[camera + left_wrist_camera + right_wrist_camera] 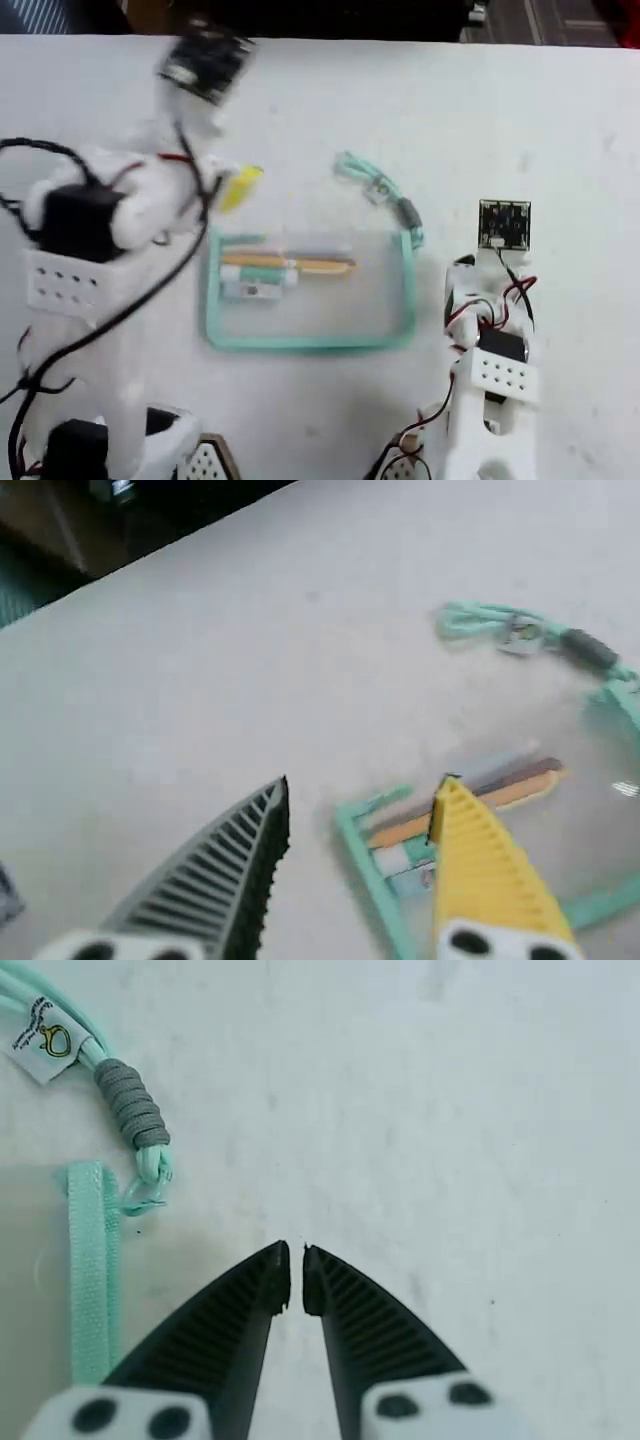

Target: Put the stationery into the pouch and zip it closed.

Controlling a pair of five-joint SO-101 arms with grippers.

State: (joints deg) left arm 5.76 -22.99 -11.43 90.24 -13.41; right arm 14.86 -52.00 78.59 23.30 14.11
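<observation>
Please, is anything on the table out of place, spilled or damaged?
Nothing stands out. The pouch lies flat, the stationery sits inside it, nothing spilled. Its cord curls loosely on the table, which seems normal.

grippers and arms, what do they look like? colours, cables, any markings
The left gripper has one yellow and one dark grey ridged, pointed finger; the right gripper has two black ones. Both have white bases. The left arm and right arm are white plastic with black motors, perforated brackets, and black and red cables.
</observation>
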